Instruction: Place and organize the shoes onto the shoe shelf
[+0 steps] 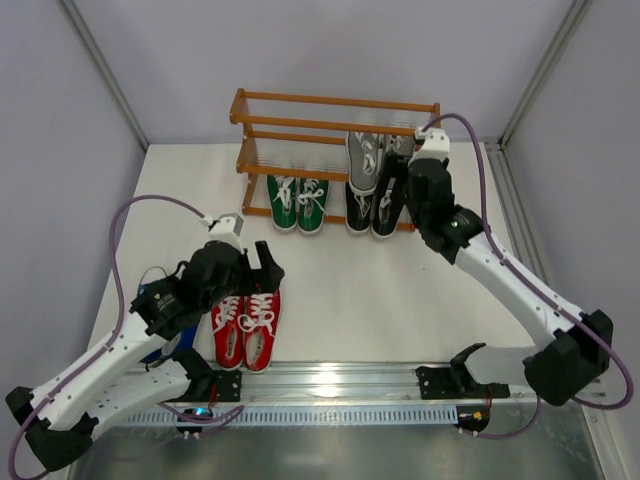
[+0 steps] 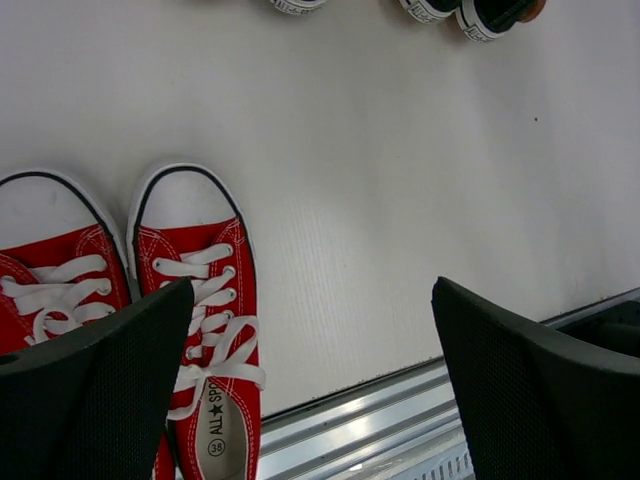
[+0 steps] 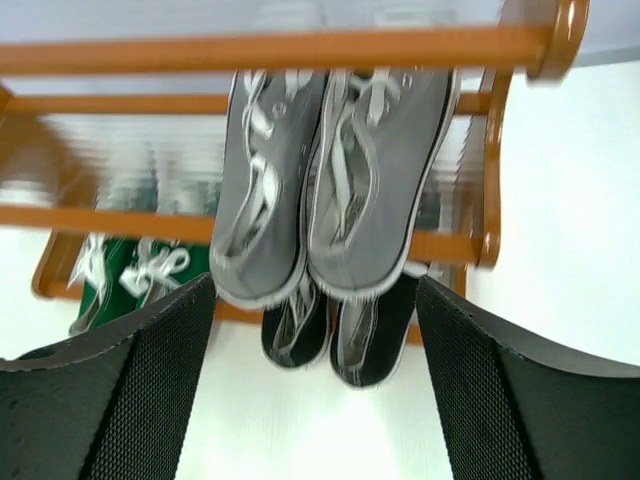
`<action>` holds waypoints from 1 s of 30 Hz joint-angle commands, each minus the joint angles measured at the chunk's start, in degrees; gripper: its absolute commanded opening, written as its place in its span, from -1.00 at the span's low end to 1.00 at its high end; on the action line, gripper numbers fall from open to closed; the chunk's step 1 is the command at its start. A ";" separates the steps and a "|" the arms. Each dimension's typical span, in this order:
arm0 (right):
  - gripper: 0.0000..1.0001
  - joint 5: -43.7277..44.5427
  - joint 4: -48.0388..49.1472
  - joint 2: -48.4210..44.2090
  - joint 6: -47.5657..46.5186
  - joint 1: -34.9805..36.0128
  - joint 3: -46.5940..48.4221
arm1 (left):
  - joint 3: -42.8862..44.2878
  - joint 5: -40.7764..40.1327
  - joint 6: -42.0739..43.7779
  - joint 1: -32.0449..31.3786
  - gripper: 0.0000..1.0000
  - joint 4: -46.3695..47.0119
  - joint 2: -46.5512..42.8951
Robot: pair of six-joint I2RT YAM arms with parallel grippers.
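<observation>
The left pincer (image 2: 312, 300) hovered above the surface (image 2: 400, 150) with its fingers spread and nothing between them. The red shoes (image 2: 190, 290) lay side by side on the surface beneath it, toes pointing toward the shelf (image 1: 300, 100). A blue shoe (image 1: 148, 298) was partly hidden under the left arm. The right pincer (image 3: 315, 285) was likewise spread and empty, positioned in front of the shelf's right half. The grey shoes (image 3: 330, 170) sat at the right on the tier above the lowest, heels overhanging the front rail. The black shoes (image 3: 335, 335) sat on the lowest tier directly below them. The green shoes (image 3: 135, 275) occupied the lowest tier at the left.
</observation>
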 commanded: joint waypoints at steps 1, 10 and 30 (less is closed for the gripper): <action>0.66 -0.44 0.37 -9.51 4.66 2.14 -9.31 | 7.86 -7.61 1.62 -0.16 1.00 -9.01 5.97; 0.91 -3.69 -5.59 -33.68 12.04 7.58 -28.05 | 4.37 0.88 -5.94 0.46 0.99 -16.89 23.91; 0.95 -10.46 -2.79 -35.03 15.04 9.09 -38.44 | 2.26 -6.94 -15.70 0.19 1.00 -26.65 15.65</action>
